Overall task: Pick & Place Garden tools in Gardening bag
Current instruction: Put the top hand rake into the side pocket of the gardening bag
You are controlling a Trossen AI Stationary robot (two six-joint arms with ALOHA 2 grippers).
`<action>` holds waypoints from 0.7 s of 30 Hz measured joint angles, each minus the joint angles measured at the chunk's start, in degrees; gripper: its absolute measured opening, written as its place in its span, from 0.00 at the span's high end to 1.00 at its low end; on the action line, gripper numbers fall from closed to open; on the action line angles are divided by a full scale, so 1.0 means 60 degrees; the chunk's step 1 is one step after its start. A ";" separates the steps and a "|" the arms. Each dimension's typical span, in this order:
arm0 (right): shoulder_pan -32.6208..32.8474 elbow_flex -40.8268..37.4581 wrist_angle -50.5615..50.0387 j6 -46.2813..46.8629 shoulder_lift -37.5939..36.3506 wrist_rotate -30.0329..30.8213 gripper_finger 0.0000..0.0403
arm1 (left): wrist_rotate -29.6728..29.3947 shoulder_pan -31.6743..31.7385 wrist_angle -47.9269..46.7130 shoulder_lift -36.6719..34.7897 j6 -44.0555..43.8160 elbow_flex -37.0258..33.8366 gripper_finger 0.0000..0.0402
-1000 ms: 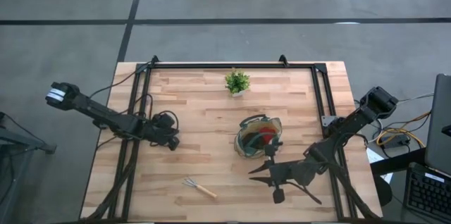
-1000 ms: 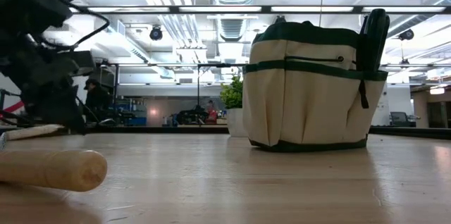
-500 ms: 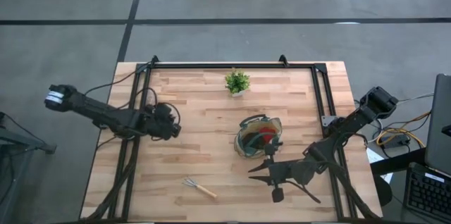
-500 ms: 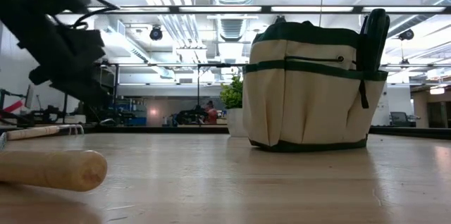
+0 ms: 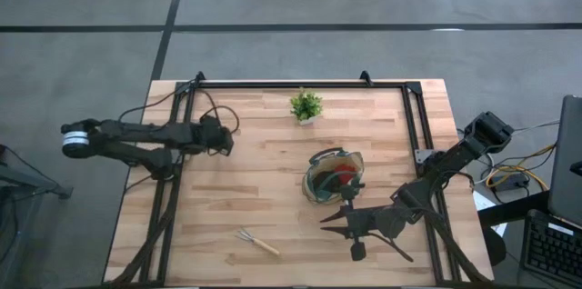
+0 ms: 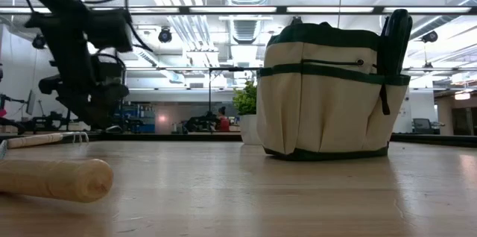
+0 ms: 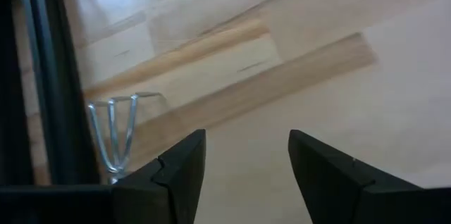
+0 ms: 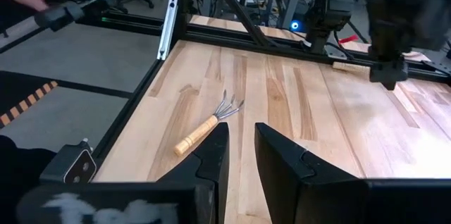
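In the overhead view the round khaki fabric gardening bag with dark green trim (image 5: 333, 176) stands right of centre on the pale wooden plank table (image 5: 273, 148). A red and black item shows inside its open mouth, too small to tell more. In the table-level view the same bag (image 6: 328, 88) sits upright at centre right, with a dark handle sticking up from its right side pocket.

A small wooden-handled metal rake (image 5: 256, 241) lies flat on the boards at the lower left of the overhead frame, well apart from the bag. The right wrist view shows it (image 8: 208, 124) with tines spread, lying alone on the planks.

The left gripper (image 5: 221, 137) hangs over the table's left-centre area, away from both bag and rake. Its jaws stand partly open and hold nothing; its own camera sees bare boards between its fingers (image 7: 184, 164).

The right gripper (image 5: 333, 224) waits at the lower right, just below the bag, fingers narrowly parted and empty.

A small green potted plant (image 5: 306, 105) stands near the table's top edge.
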 joint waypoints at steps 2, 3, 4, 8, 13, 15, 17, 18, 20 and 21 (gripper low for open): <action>0.0000 -0.0008 0.0000 -0.0004 0.0000 0.0000 0.85 | 0.0145 0.0392 -0.0183 0.0394 0.0381 0.0252 0.48; 0.0000 -0.0018 0.0000 -0.0004 0.0000 0.0000 0.84 | 0.0140 0.0531 -0.0360 0.0615 0.0538 0.0380 0.48; 0.0000 -0.0022 0.0000 -0.0004 0.0004 0.0004 0.84 | 0.0117 0.0652 -0.0543 0.0868 0.0719 0.0522 0.48; 0.0000 -0.0051 0.0000 0.0013 0.0021 0.0004 0.83 | 0.0022 0.0947 -0.1272 0.1824 0.1112 0.1101 0.50; 0.0000 -0.0089 -0.0004 0.0103 0.0025 0.0004 0.81 | -0.0149 0.0967 -0.2428 0.2811 0.0972 0.1707 0.51; 0.0000 -0.0117 -0.0007 0.0166 0.0025 0.0004 0.81 | -0.0166 0.0967 -0.3179 0.3056 0.0746 0.1943 0.51; 0.0000 -0.0131 -0.0007 0.0215 0.0025 0.0001 0.82 | -0.0289 0.0989 -0.3838 0.3197 0.0309 0.2036 0.51; 0.0000 -0.0135 -0.0007 0.0215 0.0025 0.0004 0.82 | -0.0341 0.1017 -0.3925 0.3224 0.0128 0.2040 0.51; 0.0000 -0.0142 -0.0004 0.0215 0.0025 0.0004 0.83 | -0.0315 0.1119 -0.3896 0.3238 0.0113 0.1998 0.51; 0.0000 -0.0146 -0.0004 0.0215 0.0025 0.0004 0.84 | -0.0294 0.1167 -0.3909 0.3235 0.0143 0.1957 0.51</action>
